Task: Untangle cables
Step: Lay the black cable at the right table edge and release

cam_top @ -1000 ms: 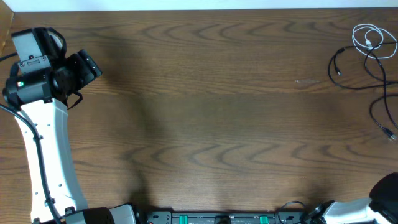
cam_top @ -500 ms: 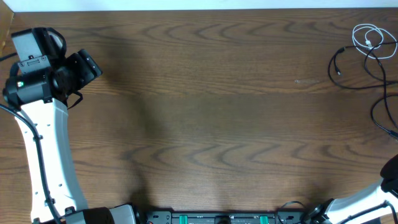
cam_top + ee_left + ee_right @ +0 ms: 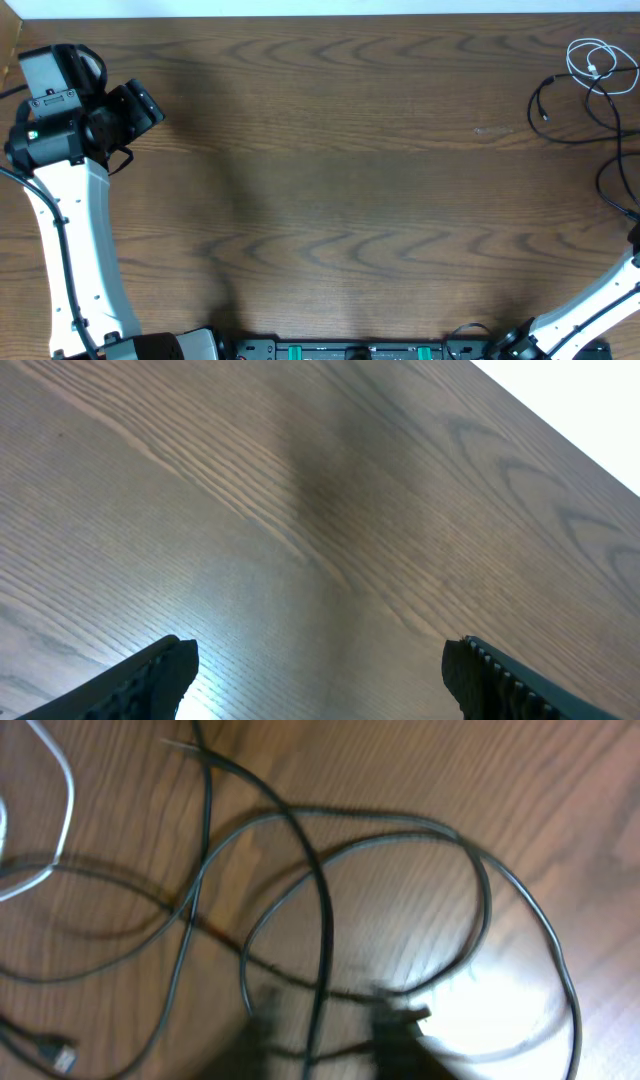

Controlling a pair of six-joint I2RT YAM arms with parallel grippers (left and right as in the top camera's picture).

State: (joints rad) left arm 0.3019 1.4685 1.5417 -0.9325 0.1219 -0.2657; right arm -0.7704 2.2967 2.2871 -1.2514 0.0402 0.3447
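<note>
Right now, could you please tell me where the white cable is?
In the overhead view the white cable lies coiled at the far right corner of the table, overlapping the black cable looped just below it.

Black cable (image 3: 324, 920), white cable (image 3: 596, 66), brown wood-grain table (image 3: 350, 150)

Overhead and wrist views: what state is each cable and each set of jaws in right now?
Black cable: slack loops crossing each other, not untangled.
White cable: coiled, black cable crossing it.
Left gripper: jaws wide open, empty.
Right gripper: jaws partly open above black loops, blurred, nothing gripped.
</note>
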